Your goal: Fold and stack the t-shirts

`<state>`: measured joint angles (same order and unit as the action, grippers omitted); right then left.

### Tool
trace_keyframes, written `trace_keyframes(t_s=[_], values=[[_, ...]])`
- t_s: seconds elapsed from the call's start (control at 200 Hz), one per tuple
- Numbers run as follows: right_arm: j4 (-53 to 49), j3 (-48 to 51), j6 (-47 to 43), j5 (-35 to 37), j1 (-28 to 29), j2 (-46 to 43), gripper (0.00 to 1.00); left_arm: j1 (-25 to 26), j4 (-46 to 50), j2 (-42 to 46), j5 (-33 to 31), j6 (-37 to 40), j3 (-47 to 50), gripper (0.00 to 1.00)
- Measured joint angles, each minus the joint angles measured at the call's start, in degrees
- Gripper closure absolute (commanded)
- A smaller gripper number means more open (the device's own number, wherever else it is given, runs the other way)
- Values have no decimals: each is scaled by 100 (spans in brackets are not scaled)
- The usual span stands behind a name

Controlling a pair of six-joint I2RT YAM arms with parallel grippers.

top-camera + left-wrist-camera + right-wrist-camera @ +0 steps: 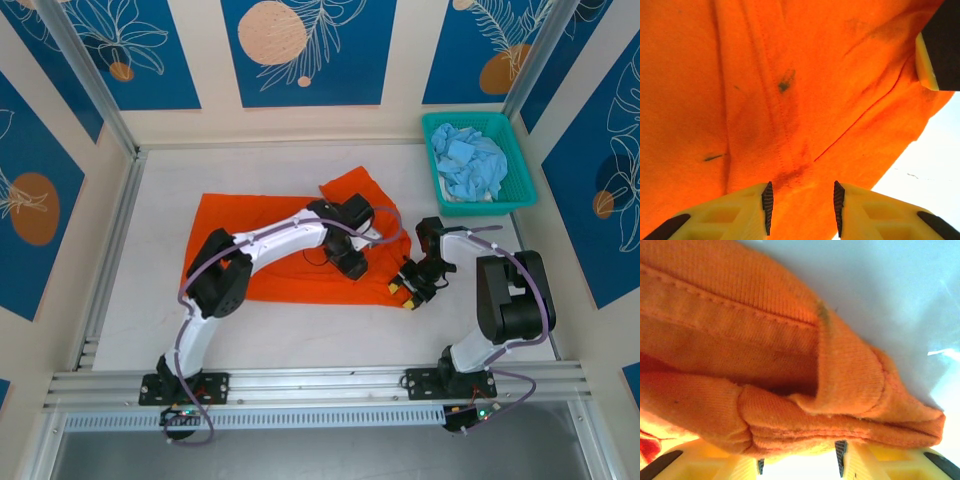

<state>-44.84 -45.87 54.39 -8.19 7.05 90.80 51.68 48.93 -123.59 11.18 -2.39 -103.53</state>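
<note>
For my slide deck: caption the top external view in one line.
Orange t-shirt spread on the table, blue t-shirts heaped in the teal basket.

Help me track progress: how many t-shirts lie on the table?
1: the orange t-shirt, spread out in the middle of the table. Crumpled blue cloth in the teal basket, far right, may be more.

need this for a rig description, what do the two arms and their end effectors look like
The left arm and right arm have white shells, black joints and a lavender cable looping alongside. The left end effector and right end effector have yellow fingers with black ribbed pads.
</note>
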Motion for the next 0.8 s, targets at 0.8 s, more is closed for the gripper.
trace_keyframes(t_s=[0.8], values=[[-79,-63,0,0,0,79,56,186,149,-376,-313,-2,0,51]])
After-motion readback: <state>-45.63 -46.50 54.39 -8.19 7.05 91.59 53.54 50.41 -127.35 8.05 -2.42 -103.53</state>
